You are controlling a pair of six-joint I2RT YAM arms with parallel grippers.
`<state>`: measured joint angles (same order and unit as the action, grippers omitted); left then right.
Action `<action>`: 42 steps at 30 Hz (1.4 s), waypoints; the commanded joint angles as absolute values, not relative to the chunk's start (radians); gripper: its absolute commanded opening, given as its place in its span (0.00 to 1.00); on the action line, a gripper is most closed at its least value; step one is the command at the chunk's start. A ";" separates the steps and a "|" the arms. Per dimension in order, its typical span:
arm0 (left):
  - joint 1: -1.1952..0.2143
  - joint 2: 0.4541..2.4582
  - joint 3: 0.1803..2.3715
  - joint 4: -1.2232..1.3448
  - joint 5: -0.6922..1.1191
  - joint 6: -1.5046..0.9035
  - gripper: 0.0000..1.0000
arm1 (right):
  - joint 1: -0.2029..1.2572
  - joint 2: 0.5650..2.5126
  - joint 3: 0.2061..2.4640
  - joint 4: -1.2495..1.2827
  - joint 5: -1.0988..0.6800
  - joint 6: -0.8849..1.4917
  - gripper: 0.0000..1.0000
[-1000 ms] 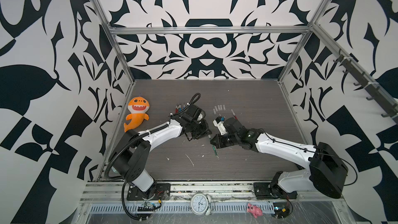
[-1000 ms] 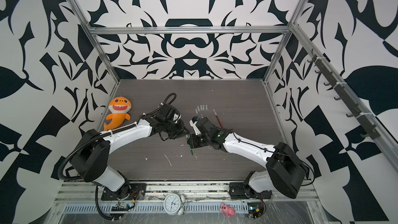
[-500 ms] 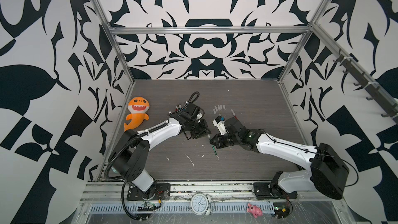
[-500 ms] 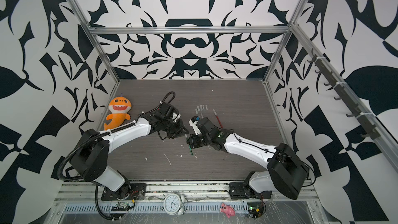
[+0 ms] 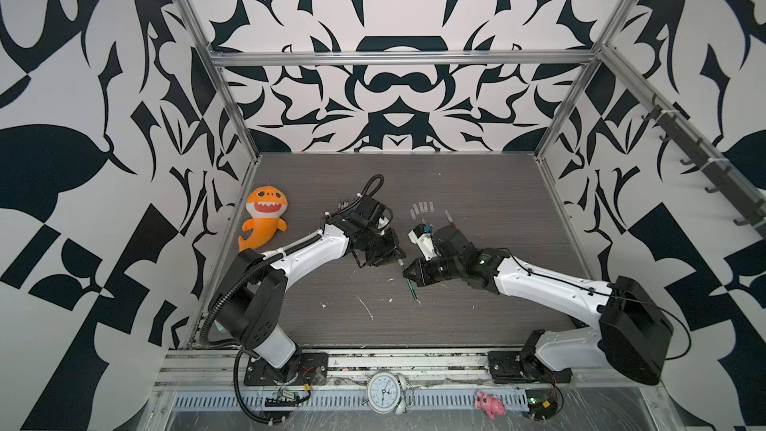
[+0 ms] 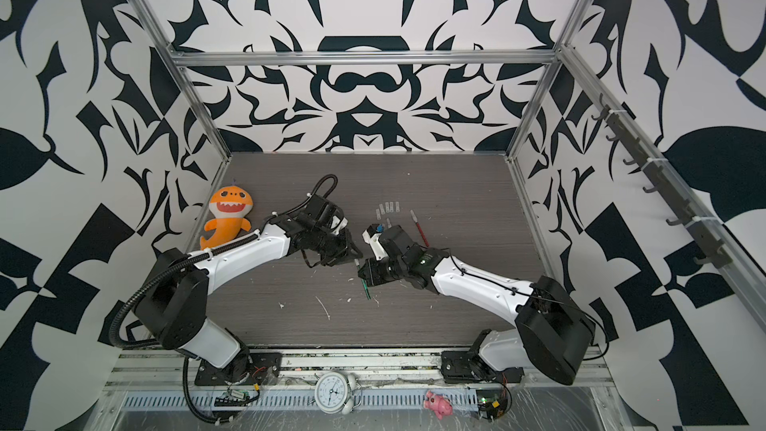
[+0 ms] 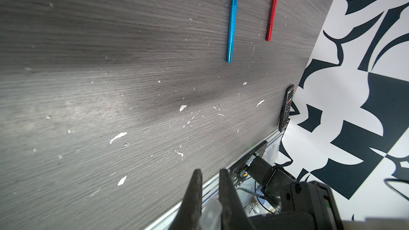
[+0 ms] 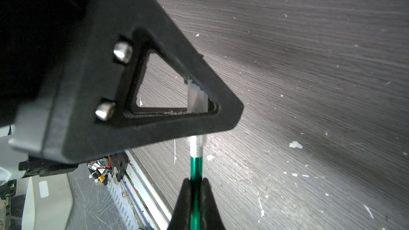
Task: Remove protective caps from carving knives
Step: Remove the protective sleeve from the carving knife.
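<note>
Almost nothing has changed since one second ago. Both arms are found in nearly the same spots near the middle of the dark grey wood-grain table (image 5: 456, 317), and both grips are kept as they were.

The black left gripper (image 5: 396, 256) is closed on a tiny see-through whitish plastic cap (image 7: 211, 209). In the right wrist view the cap is also seen through the triangle hole in a left finger (image 8: 155, 127). There it is lined up with the knife's tip, and its end is touching the knife's grey metal collar.

The black right gripper (image 5: 408, 274) is squeezed shut on the thin green-handled carving knife (image 8: 195, 164). In both top views this knife is seen sticking out toward 5 o'clock from the right gripper.

A row of loose see-through caps (image 5: 422, 208) is laid at 12 o'clock from the right gripper, well apart from it. A red-handled knife (image 5: 449, 219) is laid at 1 o'clock from that gripper. In the left wrist view a blue-handled knife (image 7: 231, 18) is seen beside a red one, not touching it.

An orange shark toy (image 5: 265, 217) is laid at 9 o'clock from the left gripper, by the wall.
</note>
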<state>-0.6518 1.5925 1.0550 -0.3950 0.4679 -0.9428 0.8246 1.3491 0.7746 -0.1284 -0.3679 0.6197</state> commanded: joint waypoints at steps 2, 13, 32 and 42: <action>-0.609 1.585 1.120 -0.337 0.392 -0.924 0.00 | 0.847 1.344 0.747 -0.277 -0.510 0.598 0.00; -0.603 1.590 1.146 -0.335 0.334 -0.921 0.00 | 0.848 1.325 0.735 -0.303 -0.537 0.606 0.00; -0.387 1.470 1.187 -0.536 0.303 -0.744 0.00 | 0.833 1.358 0.832 -0.281 -0.257 0.606 0.00; -0.308 1.228 1.135 -0.796 -0.011 -0.470 0.00 | 0.725 1.769 1.183 -0.131 -0.258 0.706 0.00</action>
<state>-0.3153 1.2888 1.1725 -0.6720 0.1287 -0.5838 0.7361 1.6890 1.0775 -0.2008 -0.2733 0.6655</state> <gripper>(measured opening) 0.154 0.081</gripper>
